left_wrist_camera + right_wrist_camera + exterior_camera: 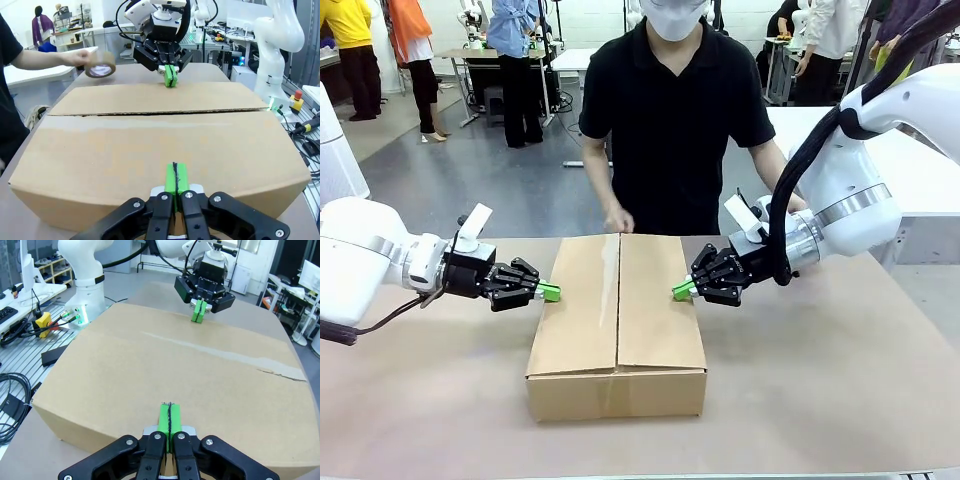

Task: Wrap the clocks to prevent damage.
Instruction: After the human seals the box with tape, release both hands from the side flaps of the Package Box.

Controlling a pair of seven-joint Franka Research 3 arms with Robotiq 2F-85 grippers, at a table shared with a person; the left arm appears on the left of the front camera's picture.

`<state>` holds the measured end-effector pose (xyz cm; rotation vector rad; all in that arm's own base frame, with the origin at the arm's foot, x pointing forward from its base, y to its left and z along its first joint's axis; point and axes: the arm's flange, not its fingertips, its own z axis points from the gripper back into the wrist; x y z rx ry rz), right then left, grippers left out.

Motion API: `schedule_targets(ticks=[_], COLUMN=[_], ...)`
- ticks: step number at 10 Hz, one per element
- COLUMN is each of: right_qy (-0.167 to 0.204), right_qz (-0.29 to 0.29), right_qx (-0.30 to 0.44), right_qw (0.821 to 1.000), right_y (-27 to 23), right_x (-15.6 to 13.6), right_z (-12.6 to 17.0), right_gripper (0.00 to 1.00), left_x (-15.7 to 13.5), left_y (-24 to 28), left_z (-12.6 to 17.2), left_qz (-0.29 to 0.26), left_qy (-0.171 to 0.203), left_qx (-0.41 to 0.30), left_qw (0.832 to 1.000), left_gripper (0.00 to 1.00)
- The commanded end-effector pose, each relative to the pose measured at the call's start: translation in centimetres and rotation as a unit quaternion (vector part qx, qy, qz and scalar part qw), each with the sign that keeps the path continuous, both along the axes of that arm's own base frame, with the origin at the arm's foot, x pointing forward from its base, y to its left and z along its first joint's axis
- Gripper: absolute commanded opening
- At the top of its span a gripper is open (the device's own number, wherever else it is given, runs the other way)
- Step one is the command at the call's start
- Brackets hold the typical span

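Brown rectangular cardboard box (617, 320) is set mid-worktop (820, 390) with its flaps shut and its seam running toward the person. For clean sealing, both flaps should be pressed flat and level, and fingertips held clear of the seam. The left gripper (548, 292) and right gripper (682, 290), each fully closed on nothing, are laid tip-first on opposite top edges of the box.

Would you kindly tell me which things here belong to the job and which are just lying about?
Job: cardboard box, tape roll in the person's hand, left tool, right tool.
Lying about: yellow button box, loose cables.
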<state>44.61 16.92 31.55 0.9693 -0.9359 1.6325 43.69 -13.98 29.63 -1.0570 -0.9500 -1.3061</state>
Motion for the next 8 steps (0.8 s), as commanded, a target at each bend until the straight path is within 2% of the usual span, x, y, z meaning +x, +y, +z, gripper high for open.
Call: schedule_targets(ticks=[1, 8], right_qy=[0.001, 0.001], right_qz=[-0.002, -0.002], right_qx=[-0.004, -0.004], right_qw=[1.0, 1.0], right_y=[0.08, 0.08], right_x=[0.0, 0.0], right_z=[-0.35, -0.35], right_gripper=[0.01, 0.01], left_x=[0.01, 0.01], left_y=[0.01, 0.01], left_z=[-0.32, -0.32], left_qz=[0.003, 0.003], left_qy=[0.003, 0.003], left_qx=[0.002, 0.002], left_qw=[1.0, 1.0], left_gripper=[0.0, 0.0])
